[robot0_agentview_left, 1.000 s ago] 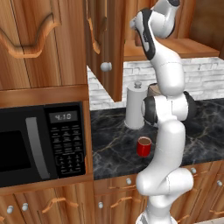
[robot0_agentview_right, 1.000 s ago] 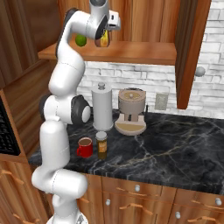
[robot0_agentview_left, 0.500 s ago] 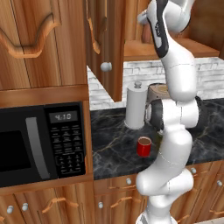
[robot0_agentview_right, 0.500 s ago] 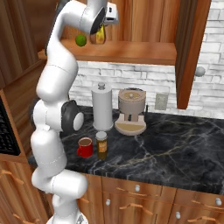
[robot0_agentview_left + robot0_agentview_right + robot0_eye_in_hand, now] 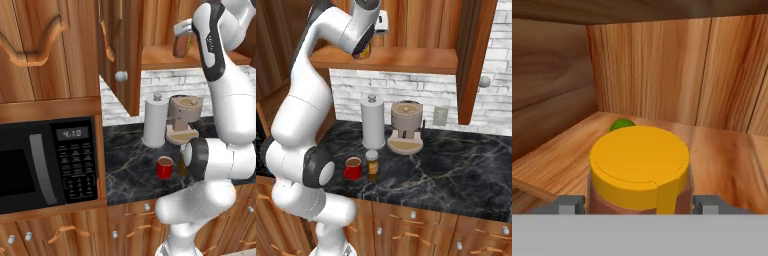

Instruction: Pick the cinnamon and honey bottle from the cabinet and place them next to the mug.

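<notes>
The honey bottle (image 5: pixel 640 170) is being carried out of the cabinet (image 5: pixel 662 75), a green thing (image 5: pixel 622 124) at its 11 o'clock. The gripper (image 5: pixel 640 204) holds it, fingers closed on its sides. I'd bring it clear, then lower it to the counter by the mug.

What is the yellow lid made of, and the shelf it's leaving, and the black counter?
Honey bottle cap: probably plastic, smooth, matte, with a moulded flip seam. Cabinet shelf: wood, reddish-brown with visible grain. Counter: looks like polished dark stone, pale veins running through it.

Green thing (image 5: pixel 622 124) behind cap, perhaps lime
</notes>
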You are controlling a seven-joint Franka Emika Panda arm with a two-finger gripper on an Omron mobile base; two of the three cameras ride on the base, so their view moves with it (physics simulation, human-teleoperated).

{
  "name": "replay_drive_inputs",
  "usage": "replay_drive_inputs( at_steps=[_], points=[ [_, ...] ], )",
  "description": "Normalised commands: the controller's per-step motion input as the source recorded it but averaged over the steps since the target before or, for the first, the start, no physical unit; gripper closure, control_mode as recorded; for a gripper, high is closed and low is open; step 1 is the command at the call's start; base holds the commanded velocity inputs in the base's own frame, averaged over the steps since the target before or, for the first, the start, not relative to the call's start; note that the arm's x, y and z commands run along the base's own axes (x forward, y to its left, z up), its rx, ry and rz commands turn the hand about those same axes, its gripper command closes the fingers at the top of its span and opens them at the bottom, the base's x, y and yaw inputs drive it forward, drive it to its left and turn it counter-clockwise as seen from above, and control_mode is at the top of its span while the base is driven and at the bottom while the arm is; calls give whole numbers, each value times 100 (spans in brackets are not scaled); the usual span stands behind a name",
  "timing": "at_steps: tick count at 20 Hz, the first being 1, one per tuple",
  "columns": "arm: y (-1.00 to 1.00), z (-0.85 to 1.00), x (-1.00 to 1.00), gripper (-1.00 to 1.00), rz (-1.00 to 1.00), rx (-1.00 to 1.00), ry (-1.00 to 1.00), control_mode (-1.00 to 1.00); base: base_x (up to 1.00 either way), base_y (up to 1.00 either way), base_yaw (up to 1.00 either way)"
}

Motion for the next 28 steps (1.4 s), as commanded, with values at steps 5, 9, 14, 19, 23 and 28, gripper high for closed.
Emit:
replay_drive_inputs(
  at_steps=[5, 9, 14, 19, 23, 28],
  points=[
    [-2, -1, -100, 100, 13, 0, -5, -100, 0, 0, 0],
    [-13, 0, -100, 100, 15, 0, 0, -100, 0, 0, 0],
    [-19, -3, -100, 100, 15, 0, 0, -100, 0, 0, 0],
    [-27, -62, -93, 100, 18, 0, 0, -100, 0, 0, 0],
    [-33, -69, -81, 100, 19, 0, 0, -100, 0, 0, 0],
    [-31, -62, -53, 100, 17, 0, 0, -100, 0, 0, 0]
  ],
)
